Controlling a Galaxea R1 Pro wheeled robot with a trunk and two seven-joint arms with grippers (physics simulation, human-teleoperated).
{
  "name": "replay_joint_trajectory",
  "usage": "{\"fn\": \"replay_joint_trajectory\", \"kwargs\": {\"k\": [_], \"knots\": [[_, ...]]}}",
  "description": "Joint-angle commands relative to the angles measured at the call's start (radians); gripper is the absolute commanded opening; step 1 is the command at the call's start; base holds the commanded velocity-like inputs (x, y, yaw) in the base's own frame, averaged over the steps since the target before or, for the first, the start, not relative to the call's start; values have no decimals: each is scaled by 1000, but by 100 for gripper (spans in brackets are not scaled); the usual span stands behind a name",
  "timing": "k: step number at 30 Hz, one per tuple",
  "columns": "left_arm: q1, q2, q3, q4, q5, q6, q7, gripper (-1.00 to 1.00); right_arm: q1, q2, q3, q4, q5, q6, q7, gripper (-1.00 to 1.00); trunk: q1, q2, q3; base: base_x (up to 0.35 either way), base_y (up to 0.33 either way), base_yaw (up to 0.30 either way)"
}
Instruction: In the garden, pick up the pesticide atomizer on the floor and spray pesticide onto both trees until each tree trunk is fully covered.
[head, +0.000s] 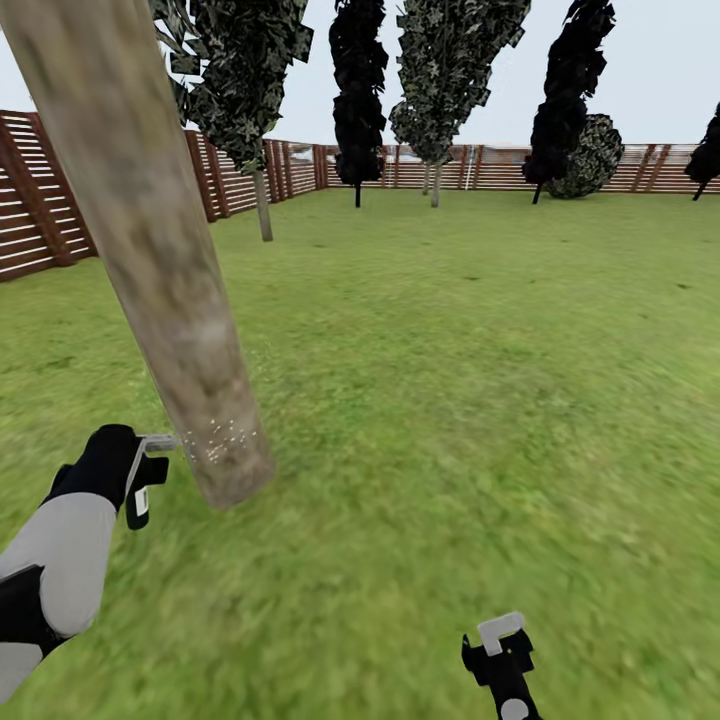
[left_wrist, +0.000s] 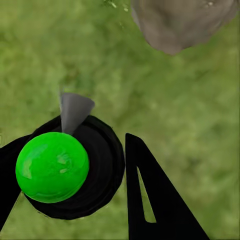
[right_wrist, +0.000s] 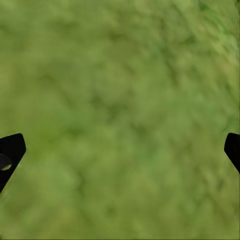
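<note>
A thick, mottled grey-brown tree trunk (head: 150, 250) leans up from the grass at the left; its base also shows in the left wrist view (left_wrist: 180, 22). Fine white pesticide specks (head: 222, 440) dot the bark just above the ground. My left gripper (head: 150, 472) hangs low, just left of the trunk base, shut on the pesticide atomizer (left_wrist: 52, 166), a black body with a bright green round cap. Its grey nozzle (head: 157, 441) points at the trunk. My right gripper (head: 500, 650) hovers open over bare grass, its fingertips (right_wrist: 11, 150) wide apart.
The green lawn (head: 480, 380) stretches away to a brown slatted fence (head: 40, 200). Several dark leafy trees stand along the fence, one with a pale thin-looking trunk (head: 263, 205) at the back left. A round bush (head: 590, 155) sits at the far right.
</note>
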Motion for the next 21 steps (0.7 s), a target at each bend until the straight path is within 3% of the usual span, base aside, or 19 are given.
{"fn": "replay_joint_trajectory", "kwargs": {"k": [1, 6, 11, 21], "knots": [[0, 0, 3, -1, -12, 2, -10, -100, -1, 0, 8, 2, 0, 0, -8, 100, 0, 0, -1, 275, 192, 0], [6, -7, 1, -1, -12, 2, -9, -100, -1, 0, 8, 2, 0, 0, -8, 100, 0, 0, -1, 220, 158, 1], [7, -12, 2, -1, -11, 2, -9, -100, -1, 2, 8, 2, 0, 0, -8, 100, 0, 0, -1, 11, 7, 234], [4, -14, 3, -1, -11, 2, -9, -100, -2, 0, 8, 2, 0, 0, -8, 100, 0, 0, -1, 113, -221, 23]]}}
